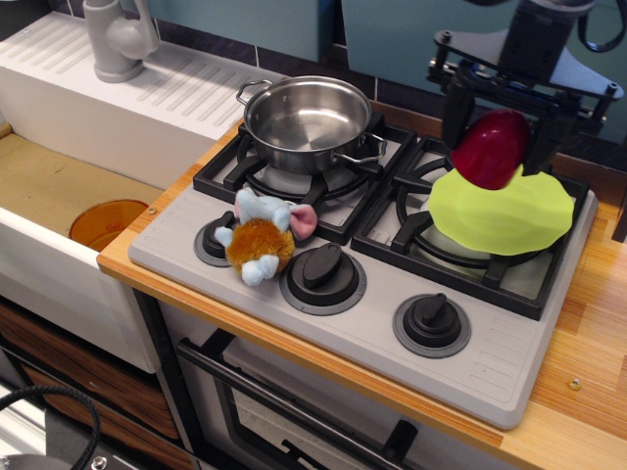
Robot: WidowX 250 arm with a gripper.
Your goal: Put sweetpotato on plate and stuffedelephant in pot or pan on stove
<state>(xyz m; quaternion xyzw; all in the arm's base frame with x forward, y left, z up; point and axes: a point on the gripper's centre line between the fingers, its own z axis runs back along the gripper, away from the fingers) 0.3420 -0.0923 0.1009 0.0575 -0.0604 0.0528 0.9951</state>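
- hand (497, 116) at far right of stove, black fingers (457, 110) clamped on both sides of the sweetpotato (489, 149)
- sweetpotato dark red, glossy, held over the far-left edge of the plate (509, 215); can't tell if it touches the plate
- plate lime-green, lies on the right black grates, tilted a bit
- pot (306, 121) shiny steel, on far-left burner, empty inside, loop handles left and right
- stuffedelephant (261, 236) on near-left part of stove (470, 352), lying by the knobs, touching the leftmost knob (210, 243); well apart from hand
- orange bowl (106, 222) in sink (54, 191) at left
- grey tap (118, 37) far left
- wooden surface (588, 372) to the right of stove
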